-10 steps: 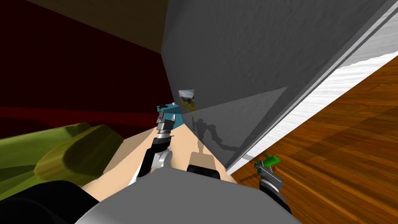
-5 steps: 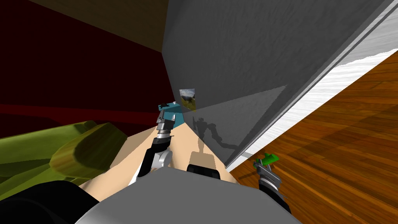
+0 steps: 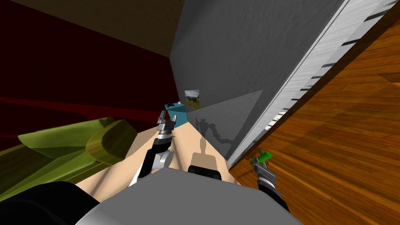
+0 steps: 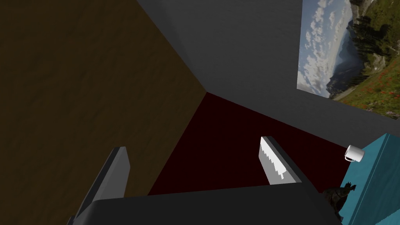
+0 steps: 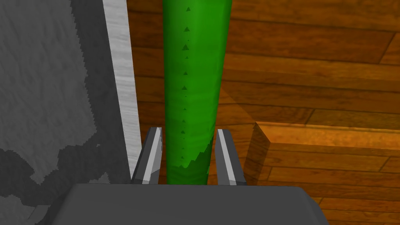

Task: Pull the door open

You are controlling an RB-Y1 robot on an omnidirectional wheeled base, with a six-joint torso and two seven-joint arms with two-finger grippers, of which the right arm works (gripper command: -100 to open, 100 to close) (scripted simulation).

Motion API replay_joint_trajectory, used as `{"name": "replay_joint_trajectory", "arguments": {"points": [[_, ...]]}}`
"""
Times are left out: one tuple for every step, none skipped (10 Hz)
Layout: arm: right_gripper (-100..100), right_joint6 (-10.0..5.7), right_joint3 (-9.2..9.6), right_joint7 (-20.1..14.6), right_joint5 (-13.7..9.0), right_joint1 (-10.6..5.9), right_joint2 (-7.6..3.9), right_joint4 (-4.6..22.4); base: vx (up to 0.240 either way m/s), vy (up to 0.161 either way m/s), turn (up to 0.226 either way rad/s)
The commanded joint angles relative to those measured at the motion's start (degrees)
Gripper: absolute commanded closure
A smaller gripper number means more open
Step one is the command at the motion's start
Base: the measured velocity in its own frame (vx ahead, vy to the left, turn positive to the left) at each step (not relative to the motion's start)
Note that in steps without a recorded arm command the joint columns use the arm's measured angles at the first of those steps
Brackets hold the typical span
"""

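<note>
The door is a tall orange-brown wooden panel with a white frame running up to the right. Its green lever handle sticks out near the lower edge. My right gripper is shut on that handle. In the right wrist view the green handle runs between the two fingers of the right gripper, which press its sides, with the grey wall beside them. My left gripper is held out ahead of my chest, open and empty.
An olive green sofa lies to the left. A teal cabinet with a white mug stands ahead, under a landscape picture. The wooden door spreads to the right, with a wooden ledge near the handle.
The whole head view has shifted, so I have moved. The door's white frame now stands steeper and its slats show. My right gripper, still on the handle, sits slightly further left.
</note>
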Motion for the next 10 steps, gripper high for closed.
{"name": "replay_joint_trajectory", "arguments": {"points": [[100, 0.33, 0.99, -0.6, 0.6, 0.28, -0.42, -0.7, -0.215, 0.021, 0.053], [100, 0.45, 1.43, -0.8, 0.9, 0.37, -0.62, -1.0, -0.213, 0.023, 0.038], [100, 0.50, 1.18, -0.5, 0.7, 0.34, -0.35, -1.0, -0.097, 0.016, 0.022], [100, 0.37, 2.50, -1.1, 1.4, 0.77, -0.73, -1.6, -0.161, -0.013, 0.065], [100, 0.21, 3.12, -1.4, 1.8, 0.99, -0.99, -1.9, -0.217, -0.004, 0.077], [100, 0.02, 3.81, -1.7, 2.2, 1.24, -1.28, -2.2, -0.225, 0.017, 0.053], [100, -0.17, 4.52, -2.1, 2.6, 1.49, -1.58, -2.6, -0.220, 0.008, 0.046], [100, -0.45, 5.58, -2.7, 3.2, 1.87, -2.02, -3.1, -0.259, -0.016, 0.071], [100, -0.62, 6.21, -3.0, 3.5, 2.10, -2.29, -3.4, -0.237, 0.017, 0.060], [100, -0.82, 6.98, -3.4, 4.0, 2.37, -2.61, -3.8, -0.221, 0.037, 0.039]]}}
